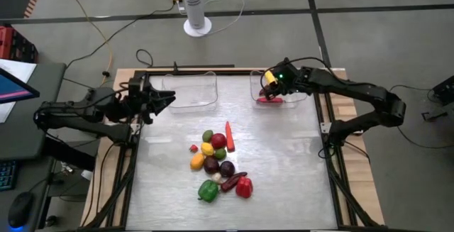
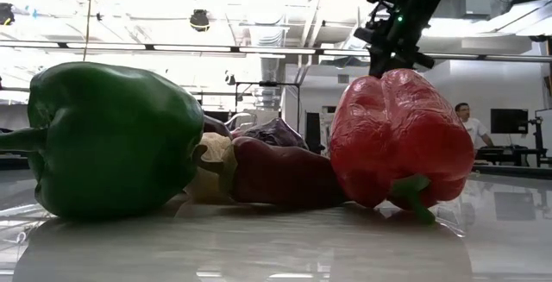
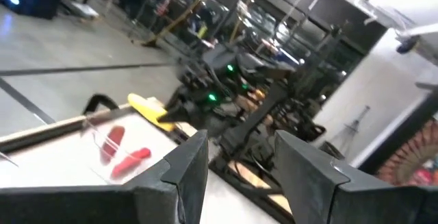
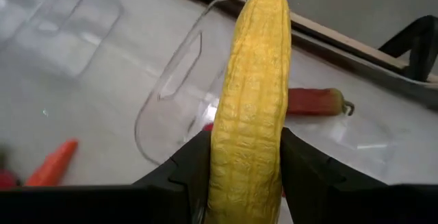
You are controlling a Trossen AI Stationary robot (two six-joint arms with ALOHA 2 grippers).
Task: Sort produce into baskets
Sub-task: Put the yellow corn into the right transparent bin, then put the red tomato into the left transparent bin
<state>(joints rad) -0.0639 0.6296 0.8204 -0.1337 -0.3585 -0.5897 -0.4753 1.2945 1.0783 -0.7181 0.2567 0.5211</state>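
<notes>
My right gripper [image 1: 270, 83] is shut on a yellow corn cob [image 4: 250, 107], above the near-left corner of the right clear basket [image 1: 284, 94] at the table's far side. Red chillies [image 4: 311, 102] lie in that basket. My left gripper [image 1: 167, 101] is open and empty beside the left end of the left clear basket [image 1: 191, 90]; its fingers also show in its wrist view [image 3: 236, 169]. The rest of the produce lies in a pile [image 1: 216, 162] at the table's middle, with a carrot [image 1: 229, 135] at its far side. My right gripper pinches the corn cob's two sides [image 4: 226, 157] between its two fingers [image 4: 188, 166]. The cob lies along the fingers and sticks out well past their tips. It is lifted clear, over the right basket's rim [image 4: 164, 94].
In the low view a green pepper [image 2: 103, 140] and a red pepper [image 2: 397, 140] lie near the table's front edge, with dark purple pieces [image 2: 276, 174] between them. A white fan base [image 1: 197, 25] stands on the floor beyond the table.
</notes>
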